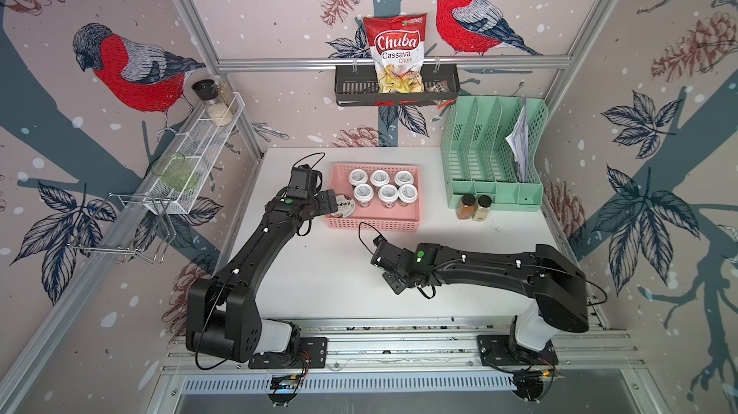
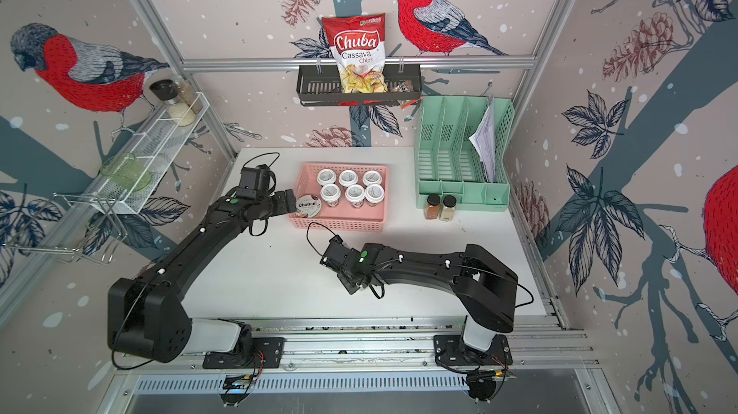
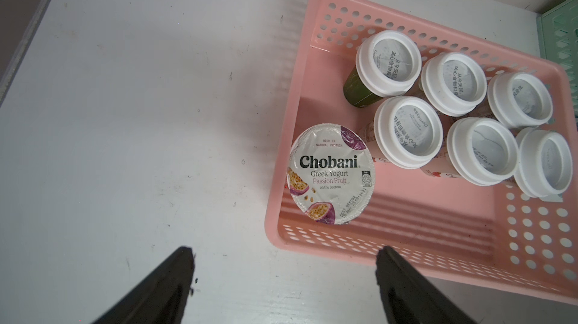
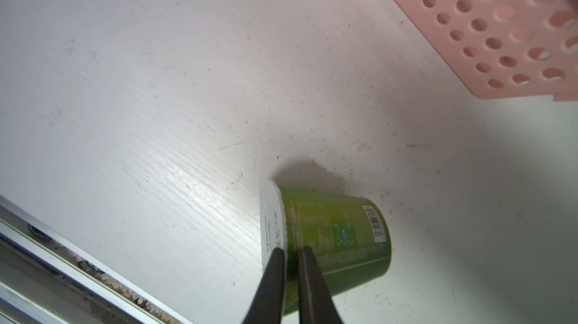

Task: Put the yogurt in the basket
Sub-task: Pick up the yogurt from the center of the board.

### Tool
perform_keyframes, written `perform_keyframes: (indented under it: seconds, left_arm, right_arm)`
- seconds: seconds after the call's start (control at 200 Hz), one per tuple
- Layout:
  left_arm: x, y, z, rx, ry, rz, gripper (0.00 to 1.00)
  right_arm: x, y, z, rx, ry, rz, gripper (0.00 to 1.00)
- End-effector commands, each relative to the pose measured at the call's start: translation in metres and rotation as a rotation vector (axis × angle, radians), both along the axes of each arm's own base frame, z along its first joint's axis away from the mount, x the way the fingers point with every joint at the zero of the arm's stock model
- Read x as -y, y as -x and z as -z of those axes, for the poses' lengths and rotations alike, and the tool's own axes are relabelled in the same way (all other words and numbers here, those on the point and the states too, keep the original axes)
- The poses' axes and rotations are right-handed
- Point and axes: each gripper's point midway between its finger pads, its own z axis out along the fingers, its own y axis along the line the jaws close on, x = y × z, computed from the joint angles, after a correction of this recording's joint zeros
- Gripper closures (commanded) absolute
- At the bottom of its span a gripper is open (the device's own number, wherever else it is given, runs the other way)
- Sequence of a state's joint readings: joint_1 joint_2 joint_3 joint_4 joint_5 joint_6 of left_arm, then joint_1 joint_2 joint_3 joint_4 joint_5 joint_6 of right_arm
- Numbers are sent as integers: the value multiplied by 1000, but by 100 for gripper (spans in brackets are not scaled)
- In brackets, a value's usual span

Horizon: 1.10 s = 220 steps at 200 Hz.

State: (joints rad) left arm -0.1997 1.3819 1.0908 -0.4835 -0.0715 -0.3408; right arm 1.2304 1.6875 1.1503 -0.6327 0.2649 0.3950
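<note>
Yogurt: green cup (image 4: 337,238) lies tipped on table (image 4: 156,88), outside pink basket (image 3: 406,256); Chobani cup (image 3: 331,172) + six small cups (image 3: 406,131) sit inside. R gripper (image 4: 291,249) fingers nearly together at its lid rim (grip unclear). L gripper (image 3: 285,249) spread, empty. Better to open, grasp round body, then lift over wall.

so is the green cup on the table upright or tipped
Tipped. The green cup lies on its side on the table, its white lid facing sideways.
</note>
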Motion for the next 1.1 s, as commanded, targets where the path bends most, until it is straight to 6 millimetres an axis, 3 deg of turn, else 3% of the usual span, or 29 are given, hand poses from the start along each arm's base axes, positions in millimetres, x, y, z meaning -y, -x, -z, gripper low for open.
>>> perform_keyframes:
  seconds: [0.0,0.24,0.465,0.78,1.095]
  left_arm:
    - [-2,0,-4,5,-13,-4,6]
    - [-4,1,-6,11,-19,-8,6]
    - [-4,1,-6,13,-17,-9,6]
    - [-2,1,-6,12,-8,-4,6]
    - [-2,0,-5,11,-1,-6,6]
  right_arm:
    - [10,5,7,-19,51,-1,89]
    - [15,4,8,-18,59,6,100]
    - [13,-2,-5,-14,11,25,100]
    - [6,-21,-48,-96,-267,90,100]
    - [1,-64,-100,-172,-639,182,100]
